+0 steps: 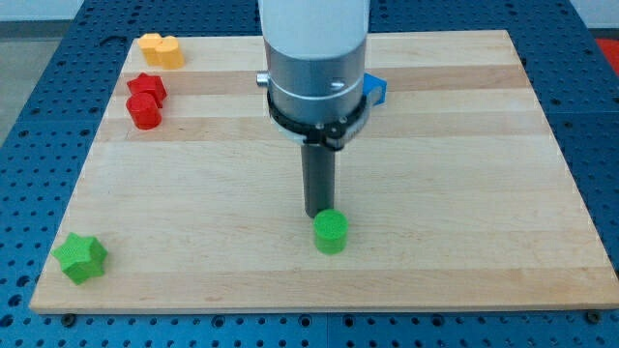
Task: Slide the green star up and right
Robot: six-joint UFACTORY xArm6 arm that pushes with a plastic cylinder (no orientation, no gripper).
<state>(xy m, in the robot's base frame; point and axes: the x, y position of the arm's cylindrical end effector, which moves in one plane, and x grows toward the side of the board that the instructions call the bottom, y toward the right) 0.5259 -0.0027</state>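
My tip (318, 214) sits just behind green cylinder (331, 232); green star (80, 257) far left; no fingers on rig.

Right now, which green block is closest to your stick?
The green cylinder, right in front of my tip and about touching it. The green star sits far off in the board's bottom-left corner.

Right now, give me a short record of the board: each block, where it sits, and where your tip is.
green star: view's bottom left corner
green cylinder: bottom centre
my tip: just behind the green cylinder
red blocks: two, top left, touching
yellow blocks: two, top left corner
blue block: behind the arm, mostly hidden
board: light wood
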